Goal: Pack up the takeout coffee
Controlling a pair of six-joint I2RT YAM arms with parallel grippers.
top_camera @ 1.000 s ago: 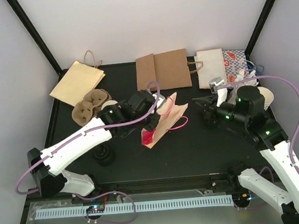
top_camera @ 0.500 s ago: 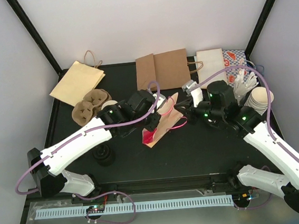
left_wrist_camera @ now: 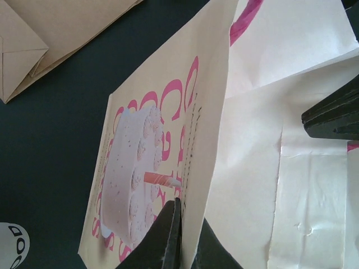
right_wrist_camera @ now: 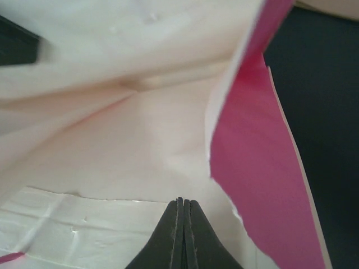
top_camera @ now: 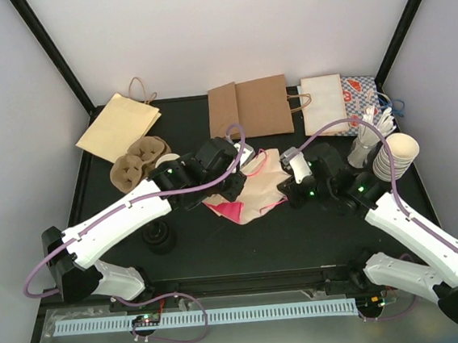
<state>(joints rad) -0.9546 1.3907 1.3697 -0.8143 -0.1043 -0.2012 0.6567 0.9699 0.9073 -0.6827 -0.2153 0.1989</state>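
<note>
A cream paper bag with pink print [top_camera: 252,200] is held up over the middle of the black table, its mouth facing right. My left gripper [top_camera: 232,186] is shut on the bag's printed wall [left_wrist_camera: 146,157]; that wall's edge runs between the two fingers [left_wrist_camera: 178,204]. My right gripper [top_camera: 284,189] is shut with nothing between its fingers. Its tip [right_wrist_camera: 183,202] is inside the bag's mouth, against the pale lining [right_wrist_camera: 140,129], beside a pink flap [right_wrist_camera: 258,168]. The takeout coffee [top_camera: 166,158], a small white cup with dark print [left_wrist_camera: 10,246], stands behind my left arm, mostly hidden.
A brown cup carrier [top_camera: 135,164] and flat brown bags [top_camera: 119,125] [top_camera: 249,107] lie at the back. A white bag [top_camera: 324,104] and a patterned bag [top_camera: 361,95] lie back right, by a stack of cream cups [top_camera: 396,155]. Black lids [top_camera: 159,237] sit front left.
My right arm came down and pushed its shut gripper into the bag's mouth. The bag has spread wider and lower. My left gripper kept its hold.
</note>
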